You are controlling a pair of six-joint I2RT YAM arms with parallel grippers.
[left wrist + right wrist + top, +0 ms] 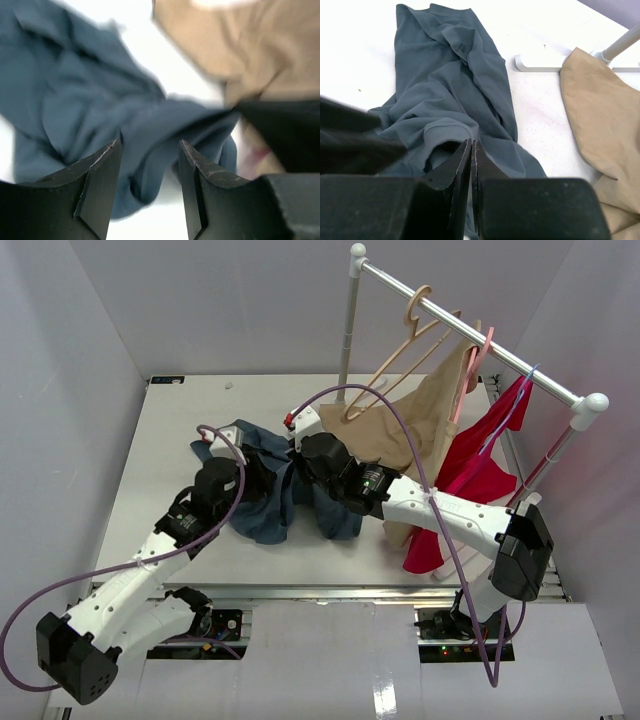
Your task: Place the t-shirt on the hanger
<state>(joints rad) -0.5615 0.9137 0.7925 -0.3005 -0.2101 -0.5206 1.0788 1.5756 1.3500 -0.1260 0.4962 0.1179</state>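
Observation:
The t-shirt lies crumpled and dark slate-blue on the white table, left of centre. My right gripper is shut on a fold of the t-shirt beside a sleeve opening; in the right wrist view the right gripper has its jaws pressed together. My left gripper hovers just left of it. In the left wrist view the left gripper is open, and the t-shirt lies beyond its tips, not between them. The hanger hangs bare on the rail at the back right.
A tan garment on a pink hanger and a red garment on a thin blue hanger hang from the rail. The rack's white foot rests on the table behind the shirt. White walls enclose the table.

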